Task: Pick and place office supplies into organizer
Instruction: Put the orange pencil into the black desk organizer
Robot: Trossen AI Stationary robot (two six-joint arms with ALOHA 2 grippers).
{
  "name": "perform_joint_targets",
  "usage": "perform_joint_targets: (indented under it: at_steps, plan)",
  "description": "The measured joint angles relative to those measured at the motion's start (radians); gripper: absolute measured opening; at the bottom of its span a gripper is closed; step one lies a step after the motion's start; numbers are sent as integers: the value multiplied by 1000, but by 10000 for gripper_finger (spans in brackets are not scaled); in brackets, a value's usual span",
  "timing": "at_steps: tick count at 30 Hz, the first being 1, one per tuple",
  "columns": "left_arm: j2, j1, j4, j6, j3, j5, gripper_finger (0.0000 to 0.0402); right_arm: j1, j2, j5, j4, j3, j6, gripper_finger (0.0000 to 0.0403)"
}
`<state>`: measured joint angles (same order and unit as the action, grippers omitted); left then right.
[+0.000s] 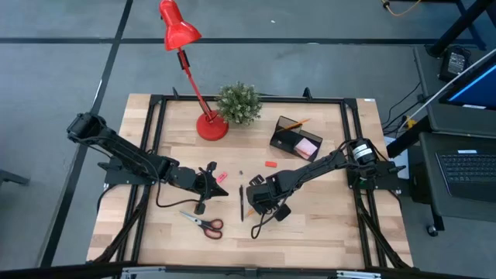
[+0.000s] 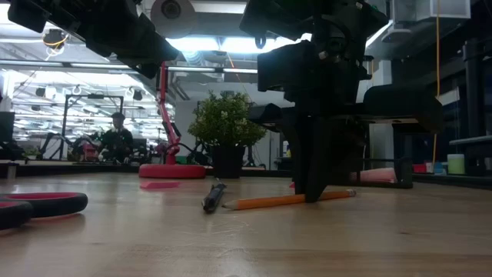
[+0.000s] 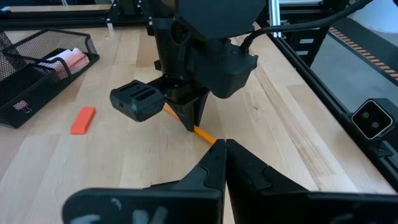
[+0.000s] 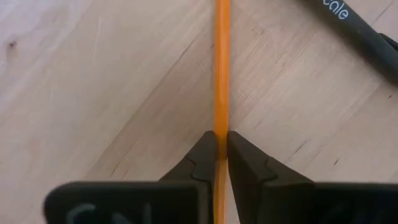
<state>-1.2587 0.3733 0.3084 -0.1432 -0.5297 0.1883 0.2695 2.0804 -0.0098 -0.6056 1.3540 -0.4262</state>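
Wooden table [image 1: 325, 232]; right gripper [image 4: 221, 146] pinching pencil [image 4: 221, 62]

Two matte black jointed arms, trailing black cables, with tapered black fingers [image 4: 199, 155].

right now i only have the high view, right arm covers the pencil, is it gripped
Observer: Yes, the right gripper is pinched on the orange pencil.
Operator: is it off the table
Observer: No, in the low view the pencil lies flat on the wood.
Operator: left gripper doing anything
Observer: The left gripper is shut and empty, facing the right arm.
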Motion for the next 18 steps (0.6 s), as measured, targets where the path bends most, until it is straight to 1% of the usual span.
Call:
perform_joint_targets:
  at_steps: [4, 18]
  plan:
    - [0, 0, 0, 0, 0, 0, 4, 0, 0, 2, 0, 0, 11, 27]
    - [0, 0, 0, 0, 0, 0, 4, -8, 0, -38, -14, 0, 109, 36]
